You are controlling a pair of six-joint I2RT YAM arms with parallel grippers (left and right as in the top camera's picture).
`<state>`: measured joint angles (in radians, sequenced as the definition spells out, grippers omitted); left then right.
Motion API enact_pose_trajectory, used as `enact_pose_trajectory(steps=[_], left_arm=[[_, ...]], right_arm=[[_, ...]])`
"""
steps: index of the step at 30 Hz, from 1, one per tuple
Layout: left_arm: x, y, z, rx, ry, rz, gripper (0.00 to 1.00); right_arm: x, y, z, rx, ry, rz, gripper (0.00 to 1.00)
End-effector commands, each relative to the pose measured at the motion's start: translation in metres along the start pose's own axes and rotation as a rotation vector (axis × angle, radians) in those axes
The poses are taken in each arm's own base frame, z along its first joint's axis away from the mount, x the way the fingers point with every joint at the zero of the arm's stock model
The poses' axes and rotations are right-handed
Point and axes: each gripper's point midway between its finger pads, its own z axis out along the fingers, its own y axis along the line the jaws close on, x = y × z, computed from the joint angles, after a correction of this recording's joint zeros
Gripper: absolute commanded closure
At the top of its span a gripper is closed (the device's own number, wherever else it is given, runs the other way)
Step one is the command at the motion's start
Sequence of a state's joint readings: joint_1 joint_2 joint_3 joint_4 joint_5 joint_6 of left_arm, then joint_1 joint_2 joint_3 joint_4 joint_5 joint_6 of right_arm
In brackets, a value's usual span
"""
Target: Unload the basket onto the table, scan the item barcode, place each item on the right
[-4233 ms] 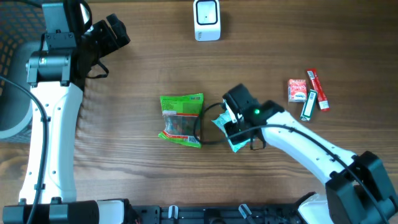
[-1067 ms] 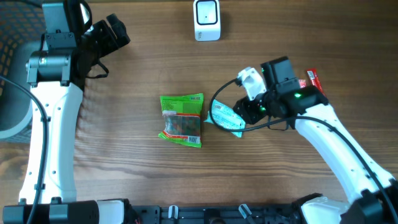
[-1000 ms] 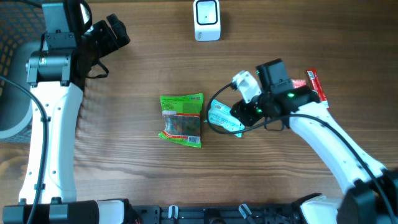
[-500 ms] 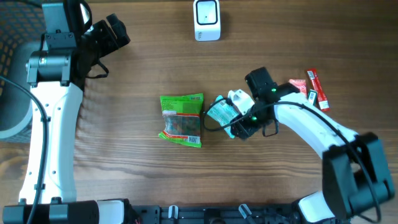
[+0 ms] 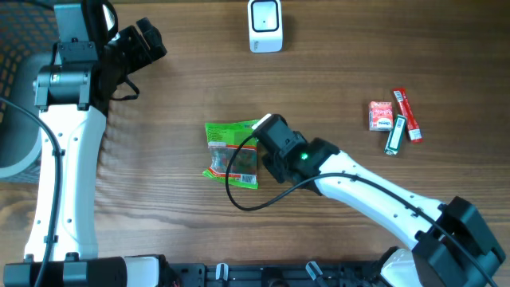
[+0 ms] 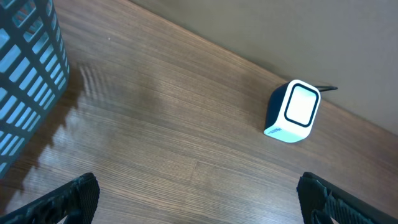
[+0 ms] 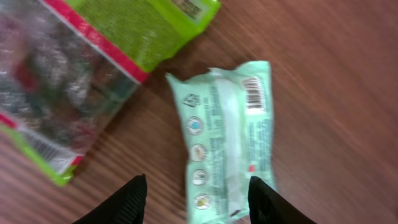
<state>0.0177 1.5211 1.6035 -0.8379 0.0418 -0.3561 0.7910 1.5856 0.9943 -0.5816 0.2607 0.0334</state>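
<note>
Risk: right gripper, jaws apart over the mint packet, may snag the green bag lying just left.

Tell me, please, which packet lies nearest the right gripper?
The pale mint packet, just ahead of the right gripper; the bright green bag with a clear window lies off to one side.

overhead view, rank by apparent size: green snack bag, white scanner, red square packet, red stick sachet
1. green snack bag, clearly largest even though partly covered
2. white scanner
3. red square packet and red stick sachet: too similar to rank
</note>
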Motion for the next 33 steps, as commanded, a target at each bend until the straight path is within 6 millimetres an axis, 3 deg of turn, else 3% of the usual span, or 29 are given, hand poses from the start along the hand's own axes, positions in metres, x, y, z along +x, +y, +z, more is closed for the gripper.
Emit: enact_pose_trajectory(steps=[1,3,6,8,14,19,22,26,33], left_arm=[[-0.001,0.001,0.001,-0.008,-0.003,0.013,0.00],[-0.001,0.001,0.001,-0.008,-0.003,0.013,0.00],[-0.001,0.001,0.001,-0.009,-0.003,0.013,0.00],[-0.001,0.001,0.001,-0.008,-0.003,0.013,0.00],[-0.001,0.001,0.001,-0.008,-0.003,0.013,0.00],[-0.001,0.001,0.001,-0.008,-0.003,0.013,0.00],[-0.001,0.001,0.001,-0.008,-0.003,0.013,0.00],[-0.001,0.001,0.001,-0.008,-0.003,0.013,0.00],[-0.001,0.001,0.001,-0.008,-0.003,0.013,0.00]], right_arm=[[0.013,-0.020,0.008,0.132,0.009,-0.052,0.46],[0.015,-0.017,0.014,0.120,-0.009,-0.050,0.51],[0.019,0.003,0.020,0.008,-0.017,-0.048,0.60],[0.020,0.004,0.022,0.003,-0.020,-0.047,0.61],[0.022,0.003,0.022,0.010,-0.017,-0.047,0.54],[0.038,0.005,0.034,0.016,-0.018,-0.055,0.52],[0.039,-0.007,0.037,0.091,-0.039,-0.048,0.51],[0.037,0.004,0.038,0.031,-0.047,-0.048,0.52],[0.033,-0.003,0.037,0.071,-0.063,-0.041,0.48]])
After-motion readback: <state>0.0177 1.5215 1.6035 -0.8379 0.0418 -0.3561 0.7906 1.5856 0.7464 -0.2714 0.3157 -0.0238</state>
